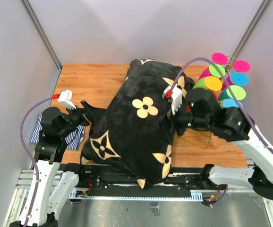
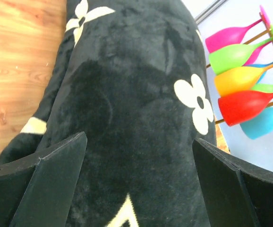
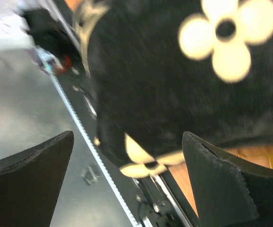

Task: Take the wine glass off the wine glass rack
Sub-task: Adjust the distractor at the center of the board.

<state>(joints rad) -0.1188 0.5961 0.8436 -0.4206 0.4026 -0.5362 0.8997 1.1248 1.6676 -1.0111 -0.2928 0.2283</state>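
Logged a wooden desk (image 1: 94,82) set between pale walls, most of its middle taken up by a big black plush heap (image 1: 136,123) patterned with cream flowers. Found the wine glass rack (image 1: 195,143) toward the right rear of the desk, its thin gold base frame showing on the wood just beside the heap's right edge. Counted several bright plastic wine glasses (image 1: 213,83) hung on it, round feet turned up to the overhead camera in pink, green, yellow and blue. From the left wrist view, saw them lying nearly level on the slanted rails, bowls pointing at the heap: pink uppermost, then green, orange-yellow and red, with a blue one lowest. Could not tell from any view exactly how many hung there. Noted the left end effector (image 1: 90,113) raised at the heap's left flank, fingers (image 2: 46,179) spread wide, pinching nothing, plush filling the gap ahead. Noted the right end effector (image 1: 176,124) at the heap's right side, between heap and rack, likewise spread wide and gripping nothing, aimed across the plush toward the desk's near metal rail. Marked a blue-and-white striped cloth (image 1: 37,132) lying under the left arm at the near left corner.
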